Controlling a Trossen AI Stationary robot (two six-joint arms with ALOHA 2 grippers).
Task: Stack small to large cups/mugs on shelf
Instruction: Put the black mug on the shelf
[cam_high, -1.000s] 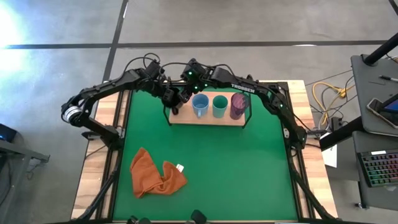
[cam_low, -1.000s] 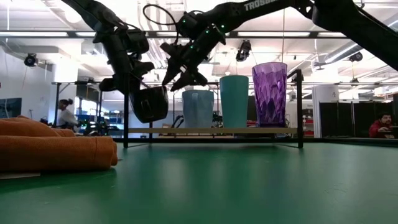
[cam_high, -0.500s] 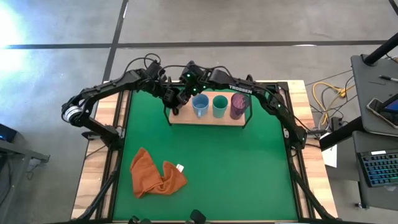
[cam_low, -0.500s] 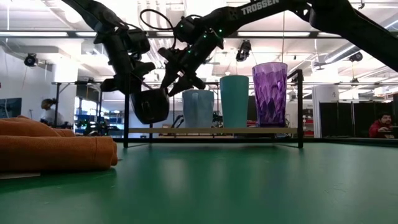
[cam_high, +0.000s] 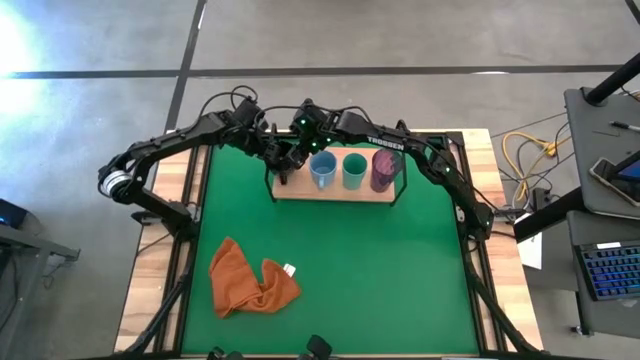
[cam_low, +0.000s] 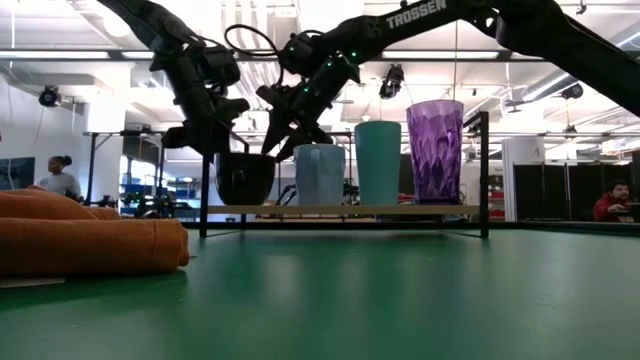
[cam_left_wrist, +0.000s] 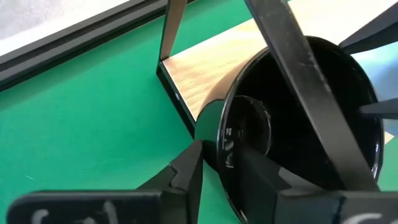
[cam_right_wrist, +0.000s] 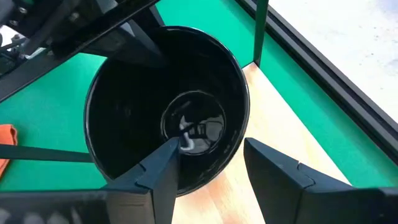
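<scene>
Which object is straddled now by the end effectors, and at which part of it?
The black mug is straddled at its rim: the left end effector has opened around one wall, and the right end effector straddles the rim on the other side, with the mug standing on the shelf.

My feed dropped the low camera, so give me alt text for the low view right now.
The black mug sits upright at the left end of the shelf, both end effectors at its rim: the left end effector has opened around it, the right end effector straddles it. Rightward stand the light blue mug, teal cup and purple tumbler; an orange cloth lies nearer, left.
</scene>
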